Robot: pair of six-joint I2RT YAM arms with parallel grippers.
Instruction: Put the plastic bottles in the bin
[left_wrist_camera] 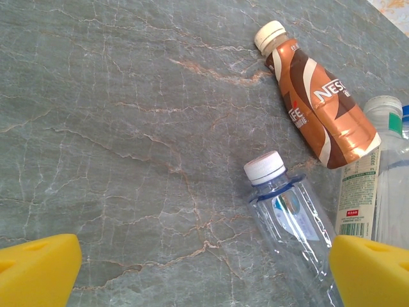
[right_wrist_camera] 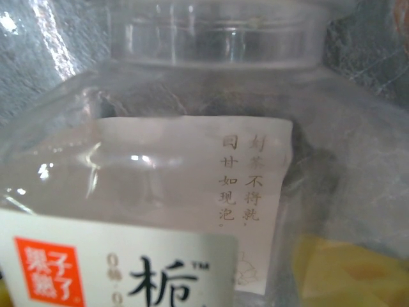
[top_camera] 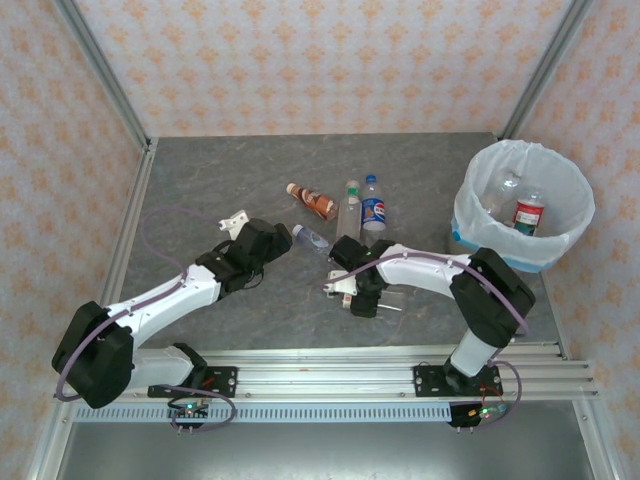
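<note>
On the table lie several plastic bottles: a brown-labelled one (top_camera: pixel 312 200) (left_wrist_camera: pixel 319 105), a green-labelled one (top_camera: pixel 349 210) (left_wrist_camera: pixel 364 192), a blue-labelled one (top_camera: pixel 373 208) and a small clear one with a white cap (top_camera: pixel 310 237) (left_wrist_camera: pixel 291 214). My left gripper (top_camera: pixel 275 240) (left_wrist_camera: pixel 204 275) is open, and the small clear bottle lies just inside its right finger (left_wrist_camera: pixel 370 272). My right gripper (top_camera: pixel 365 298) is low over a clear white-labelled bottle (top_camera: pixel 390 300) (right_wrist_camera: pixel 192 192), which sits between its jaws. One yellow finger (right_wrist_camera: pixel 348 272) shows through the plastic. The light-blue bin (top_camera: pixel 470 225) at the far right holds two bottles (top_camera: pixel 528 212).
Metal frame posts and patterned walls close in the table on the left, back and right. A rail with both arm bases runs along the near edge (top_camera: pixel 330 378). Bare grey tabletop (top_camera: pixel 200 180) stretches across the far left.
</note>
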